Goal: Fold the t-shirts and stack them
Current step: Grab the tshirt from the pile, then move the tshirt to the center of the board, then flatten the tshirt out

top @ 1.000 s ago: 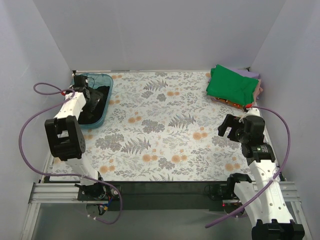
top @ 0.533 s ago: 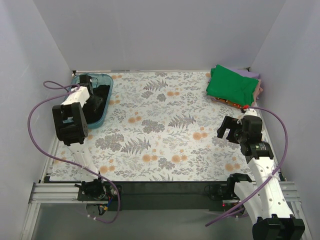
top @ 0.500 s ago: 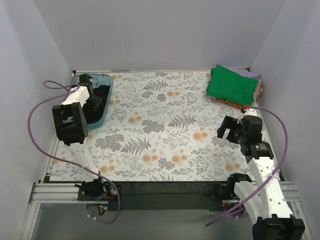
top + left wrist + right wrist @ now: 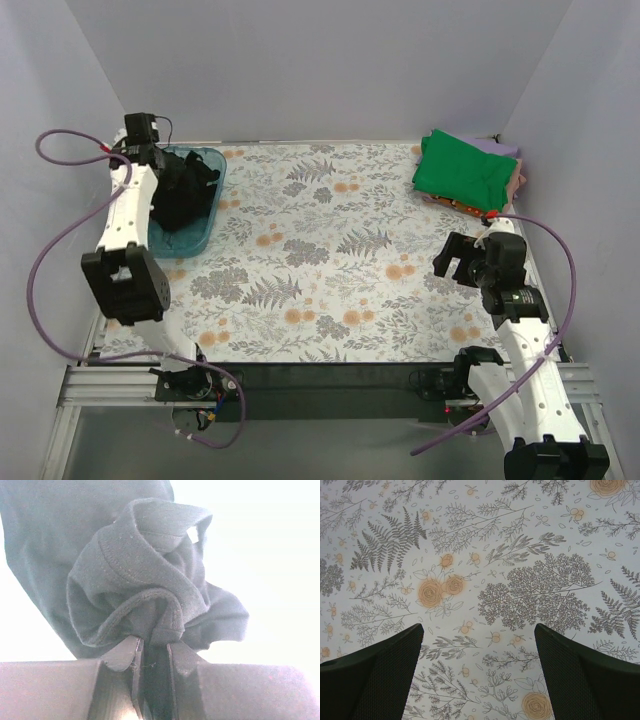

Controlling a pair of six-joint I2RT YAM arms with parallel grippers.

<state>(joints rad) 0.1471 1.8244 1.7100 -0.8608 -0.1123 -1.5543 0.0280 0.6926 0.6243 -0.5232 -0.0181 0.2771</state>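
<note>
A black t-shirt (image 4: 188, 195) hangs bunched over the teal tray (image 4: 196, 246) at the back left. My left gripper (image 4: 168, 176) is shut on a fold of it. In the left wrist view the black t-shirt (image 4: 145, 565) droops in a crumpled lump from the left gripper (image 4: 152, 647), with cloth pinched between the jaws. A folded green t-shirt (image 4: 462, 170) tops a stack at the back right, with lilac (image 4: 502, 149), pink (image 4: 519, 181) and orange (image 4: 466, 207) edges showing beneath. My right gripper (image 4: 455, 258) hovers open above the floral cloth; the right gripper (image 4: 477, 647) holds nothing.
The floral tablecloth (image 4: 330, 250) covers the table between white walls on three sides. The left arm's purple cable (image 4: 45, 250) loops out over the left edge. The right arm's cable (image 4: 570, 280) arcs by the right wall.
My left gripper has shut on the black t-shirt in the tray and lifted it, and the arm's upper links have swung up and back. The right arm has stayed put.
</note>
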